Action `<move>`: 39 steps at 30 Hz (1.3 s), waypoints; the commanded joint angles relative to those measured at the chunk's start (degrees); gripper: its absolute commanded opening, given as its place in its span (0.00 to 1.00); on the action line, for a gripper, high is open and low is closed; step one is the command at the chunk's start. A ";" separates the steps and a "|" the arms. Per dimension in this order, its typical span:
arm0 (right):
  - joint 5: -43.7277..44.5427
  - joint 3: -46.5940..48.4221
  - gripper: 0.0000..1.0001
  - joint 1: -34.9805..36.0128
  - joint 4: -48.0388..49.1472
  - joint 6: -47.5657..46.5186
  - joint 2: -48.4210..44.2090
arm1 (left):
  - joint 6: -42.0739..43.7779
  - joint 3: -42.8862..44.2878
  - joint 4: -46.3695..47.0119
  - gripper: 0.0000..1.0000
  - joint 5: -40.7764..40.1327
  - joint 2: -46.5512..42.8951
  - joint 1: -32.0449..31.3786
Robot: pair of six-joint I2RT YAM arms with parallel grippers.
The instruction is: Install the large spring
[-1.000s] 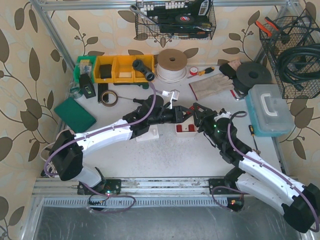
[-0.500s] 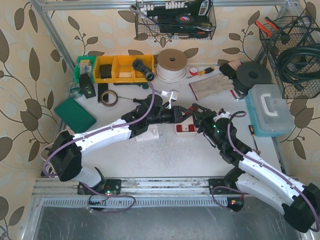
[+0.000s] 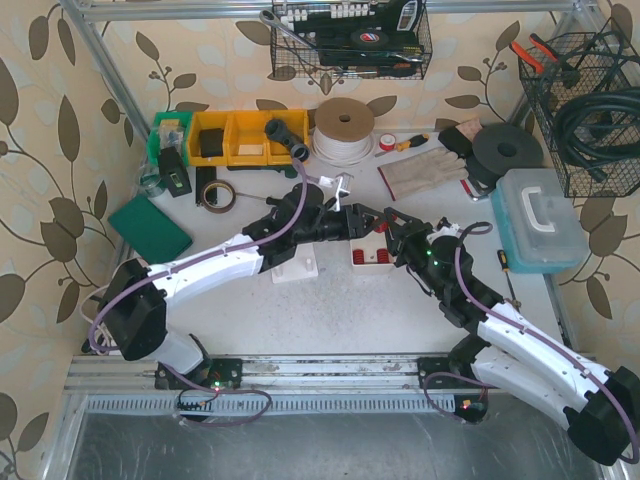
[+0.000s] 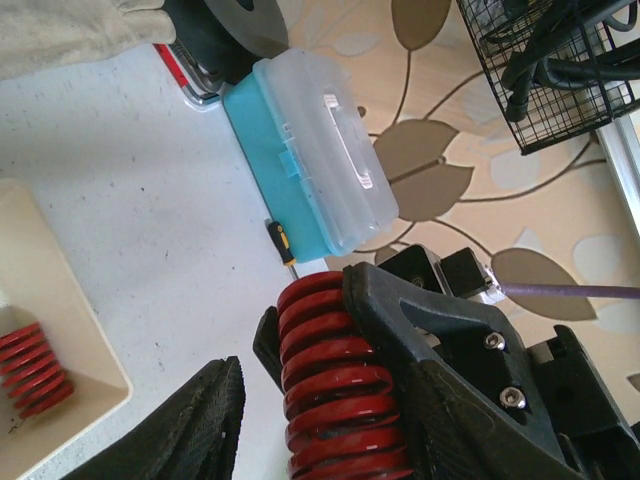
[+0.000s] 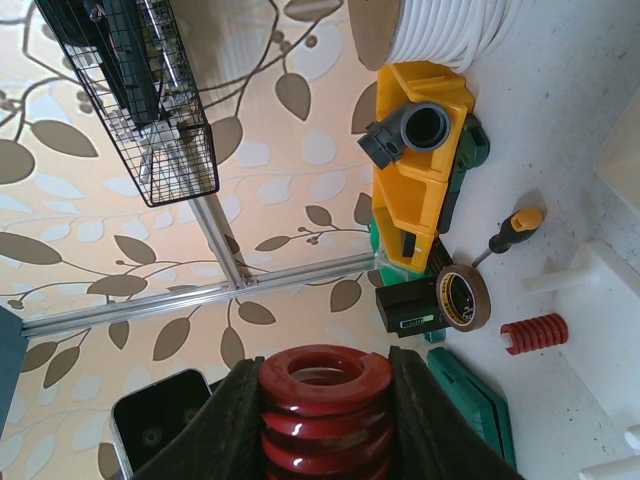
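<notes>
The large spring (image 4: 335, 390) is a thick red coil held above the middle of the table (image 3: 330, 310), where both arms meet. My right gripper (image 5: 325, 420) is shut on it, with a black finger pressed to each side of the coil (image 5: 325, 385). My left gripper (image 4: 330, 420) stands open around the same spring; a gap shows between its left finger (image 4: 195, 425) and the coils. In the top view the left gripper (image 3: 360, 222) and right gripper (image 3: 392, 230) are nose to nose, and they hide most of the spring.
Below the grippers lies a white tray (image 3: 372, 260) with two small red springs (image 4: 30, 365) in it. A blue box with a clear lid (image 3: 540, 220) stands to the right. Yellow bins (image 3: 245, 137), a tape roll (image 3: 217, 195), a cord spool (image 3: 345, 128) and a glove (image 3: 420, 175) line the back.
My left gripper's jaws have parted from the large spring, which they were shut on before. The right gripper keeps its hold on the spring, and both arms have barely shifted.
</notes>
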 commanded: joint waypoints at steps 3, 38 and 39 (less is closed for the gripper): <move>-0.23 1.87 0.00 0.21 1.59 0.13 -1.18 | -0.53 1.88 3.01 0.49 -0.38 1.04 0.51; 1.36 0.84 0.00 0.19 0.59 0.08 -2.68 | -1.56 -0.14 5.08 0.51 -4.34 -1.39 -4.24; 1.35 0.80 0.00 0.18 0.72 0.09 -2.82 | -1.34 0.05 4.81 0.50 -4.56 -1.34 -4.24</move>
